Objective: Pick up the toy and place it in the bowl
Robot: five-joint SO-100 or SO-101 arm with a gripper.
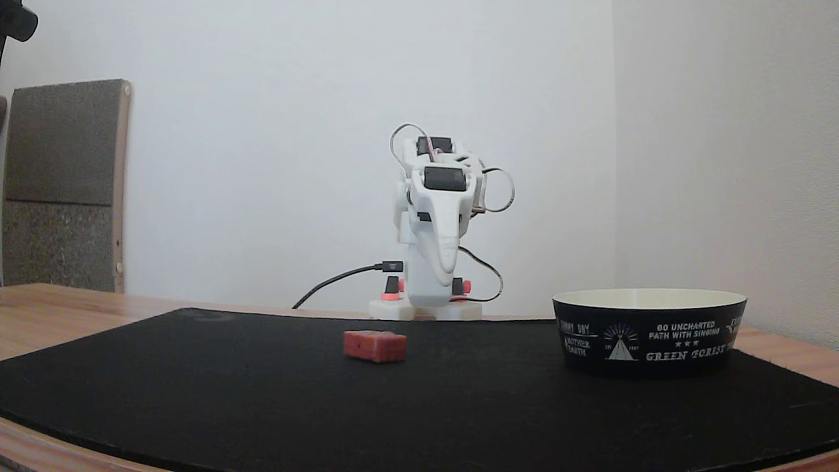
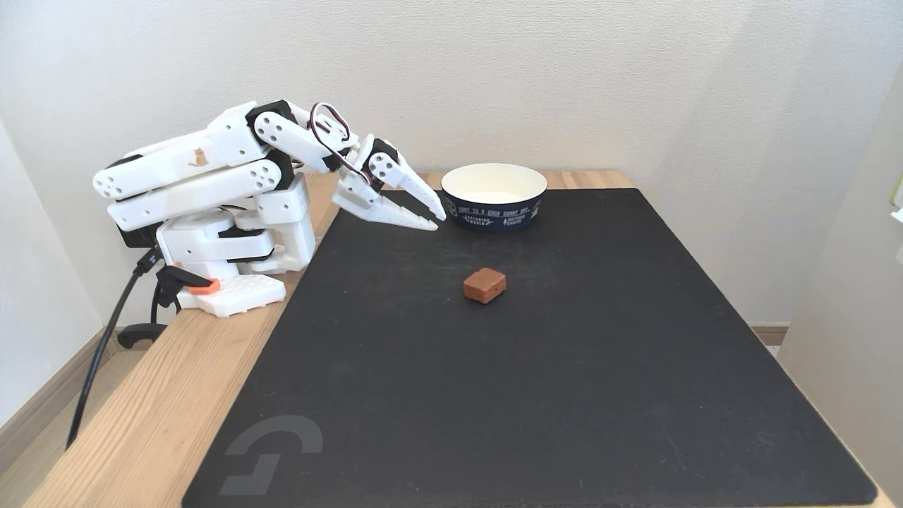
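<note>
The toy (image 2: 485, 285) is a small red block lying on the black mat, near its middle; in the low fixed view the toy (image 1: 374, 345) sits left of centre. The bowl (image 2: 494, 195), black outside with white print and cream inside, stands at the mat's far edge; in the low view the bowl (image 1: 649, 331) is on the right. My white gripper (image 2: 439, 220) hangs folded back over the mat's far left corner, just left of the bowl and well short of the toy. Its fingers meet at the tips and hold nothing. From the front the gripper (image 1: 448, 265) points down.
A black mat (image 2: 564, 395) covers most of the wooden table (image 2: 162, 409). The arm's base (image 2: 233, 293) is clamped at the table's left edge, with a black cable (image 2: 106, 339) running down off the side. Walls stand close behind and to the right.
</note>
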